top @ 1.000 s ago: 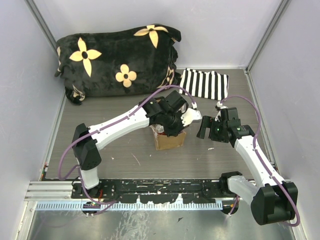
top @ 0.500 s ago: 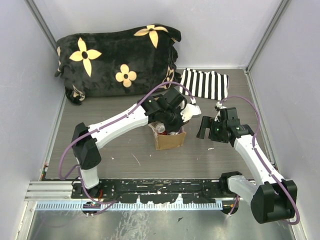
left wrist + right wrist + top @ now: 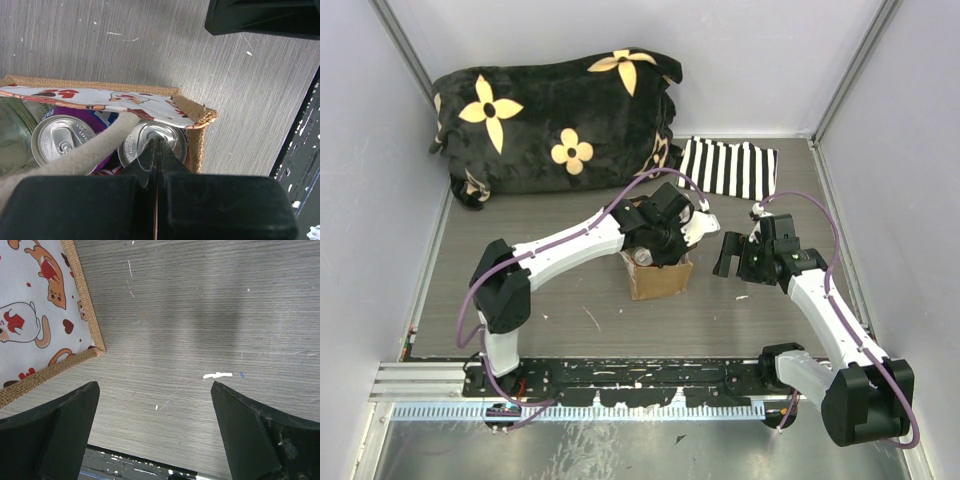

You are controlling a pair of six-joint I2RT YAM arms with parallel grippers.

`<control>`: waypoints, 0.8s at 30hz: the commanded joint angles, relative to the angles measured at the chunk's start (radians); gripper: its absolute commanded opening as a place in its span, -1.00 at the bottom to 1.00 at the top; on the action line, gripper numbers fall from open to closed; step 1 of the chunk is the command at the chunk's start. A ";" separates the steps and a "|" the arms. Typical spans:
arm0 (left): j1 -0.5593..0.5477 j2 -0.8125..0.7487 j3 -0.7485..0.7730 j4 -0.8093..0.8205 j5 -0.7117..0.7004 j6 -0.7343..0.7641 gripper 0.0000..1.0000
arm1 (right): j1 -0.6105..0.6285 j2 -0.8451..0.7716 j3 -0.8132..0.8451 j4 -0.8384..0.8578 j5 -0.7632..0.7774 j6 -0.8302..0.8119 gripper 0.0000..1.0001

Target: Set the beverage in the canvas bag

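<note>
From above, the left gripper (image 3: 658,252) hangs over the mouth of the canvas bag (image 3: 658,283) in the middle of the desk (image 3: 550,300). The right gripper (image 3: 733,266) hovers just beside the bag's right side, jaws wide and empty. A black flowered cushion (image 3: 550,120) and a striped cloth (image 3: 728,168) lie well back, leaving open room toward the near edge. In the left wrist view the fingers (image 3: 150,155) are pressed together with nothing between them, their tips at or just above the lid of the beverage (image 3: 155,142). That can stands inside the bag beside a second can (image 3: 62,142), with the cream handle (image 3: 95,152) draped across. The placing looks done; the clean move is straight up, minding that handle and the rim (image 3: 200,112). The right wrist view shows bare desk between the spread fingers and the bag's printed front at the left, apart from them.
</note>
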 commanded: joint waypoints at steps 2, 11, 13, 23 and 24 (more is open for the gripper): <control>0.004 0.044 -0.056 0.041 -0.026 -0.020 -0.99 | -0.005 -0.003 0.002 0.034 -0.003 0.003 1.00; 0.013 -0.120 0.056 0.000 -0.067 -0.045 0.34 | -0.005 -0.022 0.031 0.042 -0.007 0.020 1.00; 0.027 -0.173 0.062 -0.007 -0.069 -0.066 0.66 | -0.005 -0.041 0.051 0.051 -0.013 0.025 1.00; 0.170 -0.460 -0.063 -0.092 -0.041 -0.194 0.96 | -0.006 -0.009 0.142 0.073 -0.060 0.055 1.00; 0.185 -0.490 -0.091 -0.096 -0.041 -0.205 0.96 | -0.006 -0.008 0.143 0.080 -0.067 0.060 1.00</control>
